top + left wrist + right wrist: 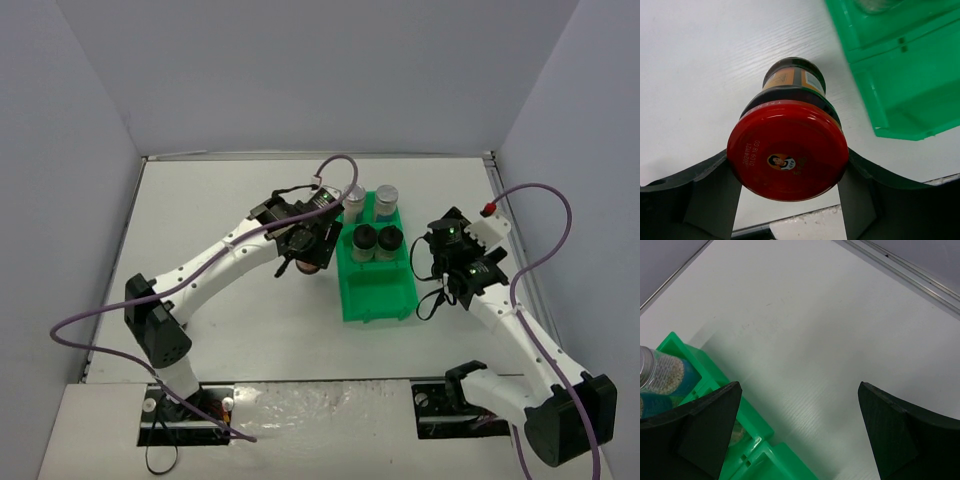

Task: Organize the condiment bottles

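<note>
Inside green tray [380, 300], four spice jars [364, 238].

Two white arms rise from bases at the near edge of the desk. The left arm stretches diagonally forward and to the right, wrist bent downward. The left gripper [303, 252] has its fingers [710, 195] pressed against opposite sides of a red-lidded jar [787, 155]. The right arm bends at the elbow and leans inward. The right gripper [800, 430] has its fingers spread wide, holding nothing.
</note>
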Motion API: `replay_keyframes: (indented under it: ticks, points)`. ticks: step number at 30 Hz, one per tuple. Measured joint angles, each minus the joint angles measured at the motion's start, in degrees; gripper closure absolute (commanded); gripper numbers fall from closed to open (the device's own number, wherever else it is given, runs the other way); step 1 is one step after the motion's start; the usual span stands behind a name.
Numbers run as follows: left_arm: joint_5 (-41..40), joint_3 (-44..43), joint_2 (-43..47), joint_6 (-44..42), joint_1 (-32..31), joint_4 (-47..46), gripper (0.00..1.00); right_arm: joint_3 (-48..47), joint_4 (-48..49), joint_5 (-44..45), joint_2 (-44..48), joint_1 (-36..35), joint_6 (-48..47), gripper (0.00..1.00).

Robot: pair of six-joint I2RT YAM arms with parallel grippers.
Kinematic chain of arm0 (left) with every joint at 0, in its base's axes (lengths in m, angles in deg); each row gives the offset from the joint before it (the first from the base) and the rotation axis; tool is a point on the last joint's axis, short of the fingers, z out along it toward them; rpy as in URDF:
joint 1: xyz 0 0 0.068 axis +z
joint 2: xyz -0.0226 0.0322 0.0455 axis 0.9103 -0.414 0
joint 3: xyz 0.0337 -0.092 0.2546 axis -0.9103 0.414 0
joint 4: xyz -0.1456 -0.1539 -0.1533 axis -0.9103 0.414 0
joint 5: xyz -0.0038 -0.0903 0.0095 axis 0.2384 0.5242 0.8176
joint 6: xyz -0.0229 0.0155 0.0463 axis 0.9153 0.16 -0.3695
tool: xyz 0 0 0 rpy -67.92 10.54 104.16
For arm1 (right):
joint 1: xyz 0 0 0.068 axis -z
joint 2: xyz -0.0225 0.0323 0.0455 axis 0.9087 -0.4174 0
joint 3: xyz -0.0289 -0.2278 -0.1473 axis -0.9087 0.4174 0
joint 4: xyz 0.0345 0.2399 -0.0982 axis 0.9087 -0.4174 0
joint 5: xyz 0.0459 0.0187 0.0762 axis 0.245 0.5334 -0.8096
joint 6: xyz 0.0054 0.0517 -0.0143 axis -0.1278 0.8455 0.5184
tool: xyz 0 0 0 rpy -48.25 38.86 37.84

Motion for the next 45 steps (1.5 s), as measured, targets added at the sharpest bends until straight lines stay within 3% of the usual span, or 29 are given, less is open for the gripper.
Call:
replay_keyframes:
  ticks: [9, 20, 27, 45]
  points:
    - [1.8, -15.0, -10.4, -6.2, -5.7, 0.8, 1.0, 0.0, -1.8, 0.7, 2.5, 7.0, -0.5, 0.0]
    - [4.3, -25.3, -20.1, -10.4, -12.9, 1.5, 1.0, 0.0, -3.2, 0.8, 3.4, 10.6, -1.2, 0.0]
    - [7.3, -26.7, -23.2, -12.1, -16.2, 1.3, 1.0, 0.0, -3.7, 0.8, 3.4, 11.3, -1.4, 0.0]
    - [10.6, -25.8, -27.7, -15.2, -16.5, -5.2, 1.0, 0.1, -5.5, 0.8, 7.2, 11.7, -1.0, 0.0]
